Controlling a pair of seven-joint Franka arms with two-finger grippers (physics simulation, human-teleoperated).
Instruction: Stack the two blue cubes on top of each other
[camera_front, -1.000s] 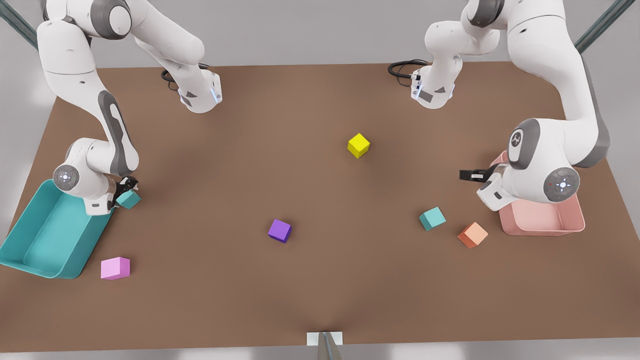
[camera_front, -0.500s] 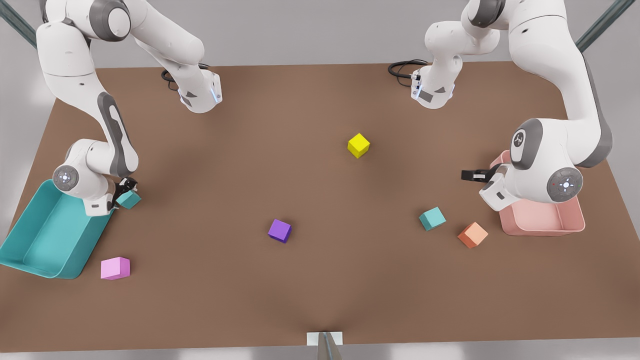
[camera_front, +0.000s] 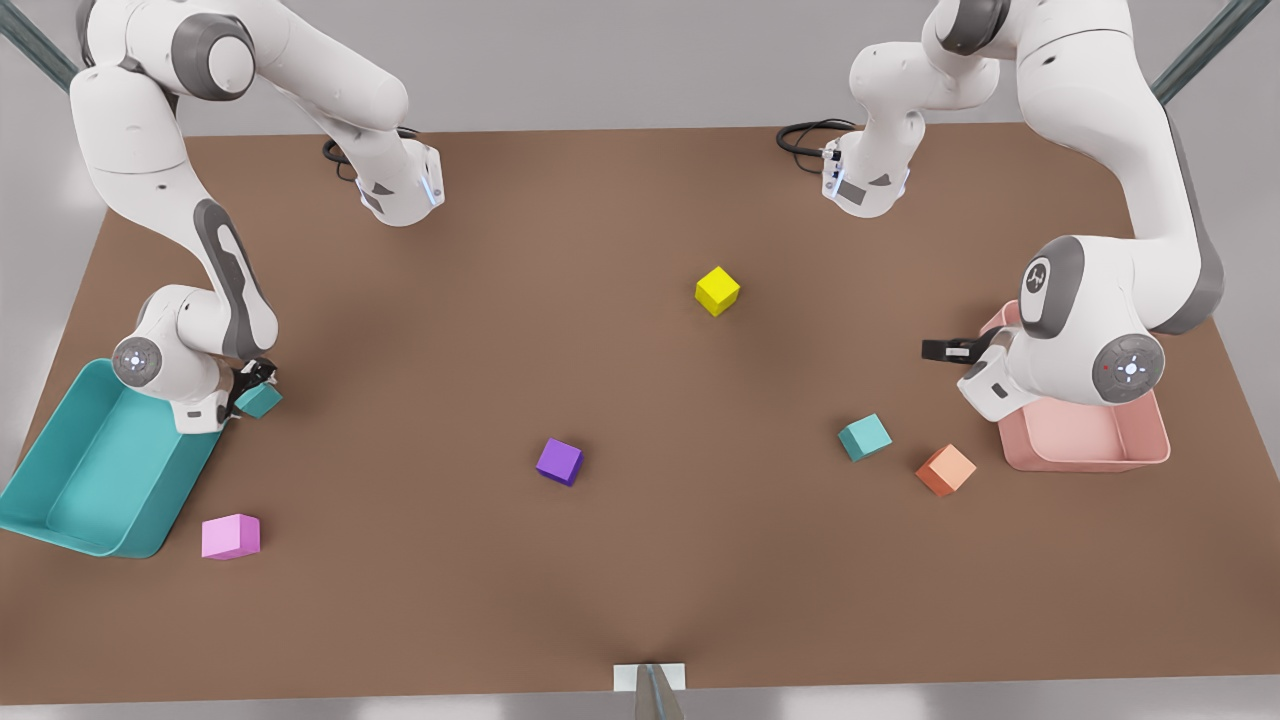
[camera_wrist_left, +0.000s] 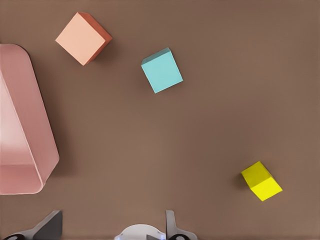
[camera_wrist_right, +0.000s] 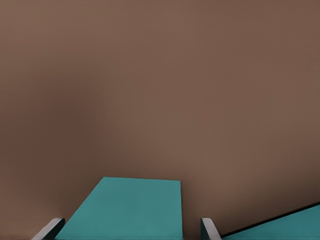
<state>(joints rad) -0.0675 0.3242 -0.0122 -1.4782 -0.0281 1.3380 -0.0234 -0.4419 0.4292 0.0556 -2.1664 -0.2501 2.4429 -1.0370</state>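
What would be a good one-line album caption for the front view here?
Right gripper straddles one small teal cube beside the teal tray; its twin cube waits across the brown table.

Right gripper (camera_front: 252, 385) is down low on the front view's left, arm bent sharply at the elbow, fingers (camera_wrist_right: 210, 229) open on either side of a teal cube (camera_front: 261, 400). Left gripper (camera_front: 935, 349) is over on the front view's right, wrist hanging above the table, fingers (camera_wrist_left: 172, 227) spread apart with nothing between them, just waiting.
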